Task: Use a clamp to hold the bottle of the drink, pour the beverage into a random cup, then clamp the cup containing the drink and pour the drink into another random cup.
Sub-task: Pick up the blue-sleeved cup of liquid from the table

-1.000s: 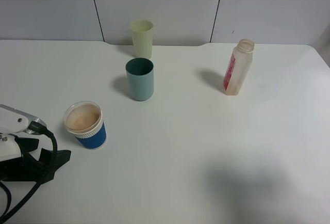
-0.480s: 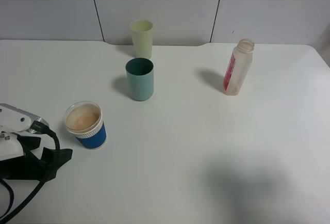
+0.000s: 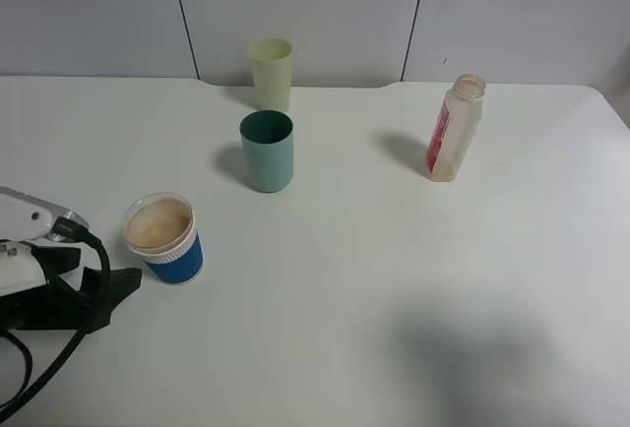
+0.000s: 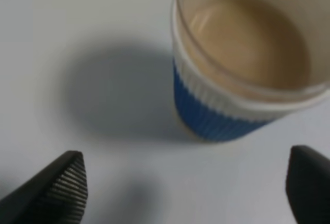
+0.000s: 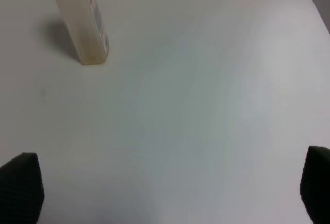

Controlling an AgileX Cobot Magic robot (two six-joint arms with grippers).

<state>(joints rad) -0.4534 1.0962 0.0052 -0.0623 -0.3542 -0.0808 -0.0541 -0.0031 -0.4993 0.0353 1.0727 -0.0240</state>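
The cup containing the drink (image 3: pixel 164 239) stands at the front left, blue below, white ribbed band above, with tan liquid inside; the left wrist view shows this cup (image 4: pixel 242 69) close up. My left gripper (image 3: pixel 98 274) is just left of it, low over the table. Here the left gripper (image 4: pixel 183 193) is open, its black fingertips (image 4: pixel 56 188) spread wide just short of the cup, nothing between them. The teal tumbler (image 3: pixel 267 151) stands upright mid-table. The bottle (image 3: pixel 454 128) stands at the back right, uncapped. My right gripper (image 5: pixel 167 193) is open, well away from the bottle (image 5: pixel 81 20).
A pale yellow-green tumbler (image 3: pixel 271 73) stands behind the teal one near the back wall. The white table (image 3: pixel 345 279) runs wide to the right, with a faint shadow at its front right. My right arm is outside the high view.
My left gripper has crept a little closer to the blue-and-white cup. The cups and the bottle have not moved.
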